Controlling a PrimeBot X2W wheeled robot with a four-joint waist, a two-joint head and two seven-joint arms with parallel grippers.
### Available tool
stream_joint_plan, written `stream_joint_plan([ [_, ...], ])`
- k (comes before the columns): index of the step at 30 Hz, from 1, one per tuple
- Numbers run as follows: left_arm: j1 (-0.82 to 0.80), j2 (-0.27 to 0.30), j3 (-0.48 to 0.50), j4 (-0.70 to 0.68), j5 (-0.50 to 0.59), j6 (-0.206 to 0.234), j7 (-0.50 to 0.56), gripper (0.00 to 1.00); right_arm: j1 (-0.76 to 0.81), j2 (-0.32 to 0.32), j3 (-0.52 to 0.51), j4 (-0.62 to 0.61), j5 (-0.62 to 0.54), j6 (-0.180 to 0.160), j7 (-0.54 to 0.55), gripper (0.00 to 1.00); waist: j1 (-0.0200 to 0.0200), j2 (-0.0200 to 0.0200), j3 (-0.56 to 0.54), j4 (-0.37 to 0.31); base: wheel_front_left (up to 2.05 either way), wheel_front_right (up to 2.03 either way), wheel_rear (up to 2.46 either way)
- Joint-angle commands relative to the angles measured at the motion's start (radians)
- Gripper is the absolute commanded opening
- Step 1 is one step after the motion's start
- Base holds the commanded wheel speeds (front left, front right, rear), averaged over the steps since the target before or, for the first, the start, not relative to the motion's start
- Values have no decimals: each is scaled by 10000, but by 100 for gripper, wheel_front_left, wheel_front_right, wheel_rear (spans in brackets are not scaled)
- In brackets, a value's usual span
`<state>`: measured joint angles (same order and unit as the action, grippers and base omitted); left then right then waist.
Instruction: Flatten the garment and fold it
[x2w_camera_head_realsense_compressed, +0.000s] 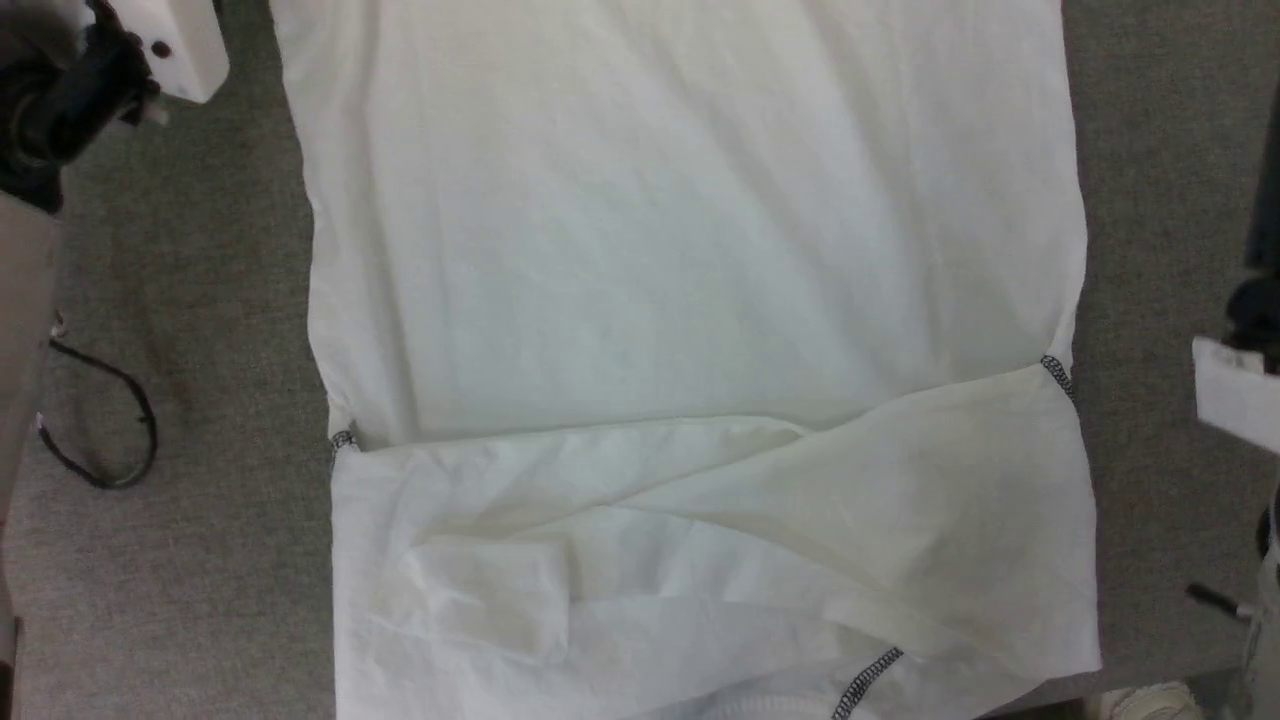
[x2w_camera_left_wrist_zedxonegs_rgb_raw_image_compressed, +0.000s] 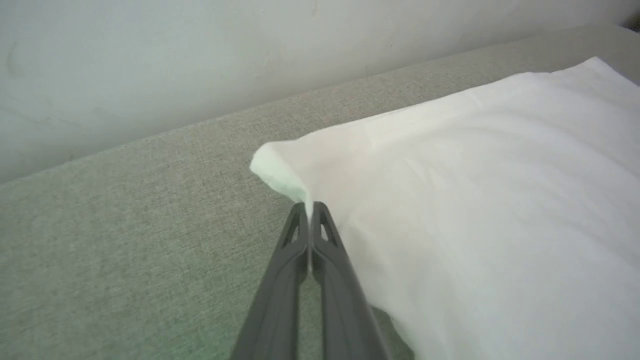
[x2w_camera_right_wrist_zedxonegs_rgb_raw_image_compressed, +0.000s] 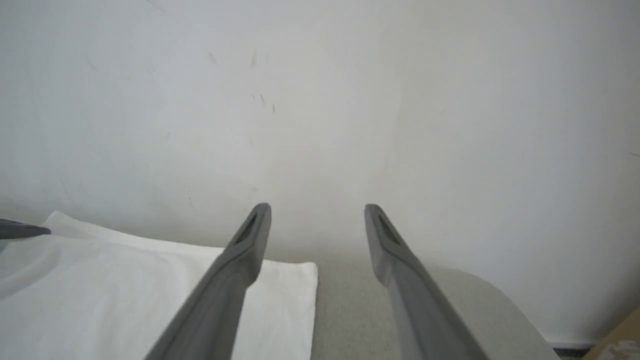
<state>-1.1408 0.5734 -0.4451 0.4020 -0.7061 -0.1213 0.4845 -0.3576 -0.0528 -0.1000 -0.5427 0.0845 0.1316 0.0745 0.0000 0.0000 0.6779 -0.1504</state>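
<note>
Dark fingers of the left claw (x2w_camera_left_wrist_zedxonegs_rgb_raw_image_compressed: 311, 210) are clenched on a corner of the shirt (x2w_camera_left_wrist_zedxonegs_rgb_raw_image_compressed: 475, 200), a thin sliver of white cloth pinched between the tips and the corner lifted just off the grey desk (x2w_camera_left_wrist_zedxonegs_rgb_raw_image_compressed: 125, 225). From the head view, the shirt (x2w_camera_head_realsense_compressed: 690, 250) lies spread along the middle of the desk, body mostly smooth, with the sleeves (x2w_camera_head_realsense_compressed: 700, 530) folded inward across its nearer end in creased, overlapping layers. Short runs of dark zigzag stitching (x2w_camera_head_realsense_compressed: 1057, 375) show at the side seams. The right claw (x2w_camera_right_wrist_zedxonegs_rgb_raw_image_compressed: 317, 209) is released and holds nothing; it hangs above the shirt's other far corner, with a pale wall (x2w_camera_right_wrist_zedxonegs_rgb_raw_image_compressed: 320, 100) behind.

The cloth looks thin, light and limp. It would likely drape and wrinkle rather than hold a shape, and a small pinch could slip free or catch just one layer. It does not look fragile. The far corners seem the best places to grip, both layers together and one corner per claw, so the far edge lifts level.
</note>
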Motion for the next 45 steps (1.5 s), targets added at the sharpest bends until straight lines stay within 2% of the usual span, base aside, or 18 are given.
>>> stream_joint_plan([
  [1, 149, -86, -43, -46, -126, -15, -94, 0, -665, 20, 138, -155, -133, -9, 423, 100, 0, 0, -176, 139, 0, 0, 0],
  [5, 208, -261, -167, -79, -236, -34, -234, 0, -2858, 20, -24, 486, 449, -9, 2063, 100, 0, 0, -267, 285, 0, 0, 0],
  [10, 172, -404, -273, -138, -328, -48, -373, 0, -5152, -314, -179, 2569, 648, -9, 3743, 100, 0, 0, -231, 536, 0, 0, 0],
  [15, 104, -491, -369, -187, -383, -57, -467, 0, -6715, -146, -716, 4816, 356, -9, 5188, 100, 0, 0, -120, 798, 0, 0, 0],
  [25, -108, -741, -560, -355, -442, -64, -540, 0, -8029, 17, -2231, 7803, -1415, -9, 6343, 100, 0, 0, 347, 1263, 0, 0, 0],
  [31, -274, -945, -721, -415, -477, -70, -571, 0, -8309, 23, -2803, 8645, -1483, -9, 7051, 100, 0, 0, 602, 1571, 0, 0, 0],
  [43, -455, -1079, -1016, -321, -610, -82, -726, 0, -8435, 25, -3122, 9468, -1616, -9, 6927, 100, 0, 0, 986, 2046, 0, 0, 0],
  [44, -472, -1062, -1031, -305, -618, -83, -720, 0, -8420, 25, -3113, 9534, -1595, -9, 6952, 70, 0, 0, 1012, 2058, 0, 0, 0],
  [45, -489, -1045, -1045, -290, -625, -84, -717, 0, -8406, 25, -3111, 9596, -1577, -9, 6985, 35, 0, 0, 1034, 2068, 0, 0, 0],
])
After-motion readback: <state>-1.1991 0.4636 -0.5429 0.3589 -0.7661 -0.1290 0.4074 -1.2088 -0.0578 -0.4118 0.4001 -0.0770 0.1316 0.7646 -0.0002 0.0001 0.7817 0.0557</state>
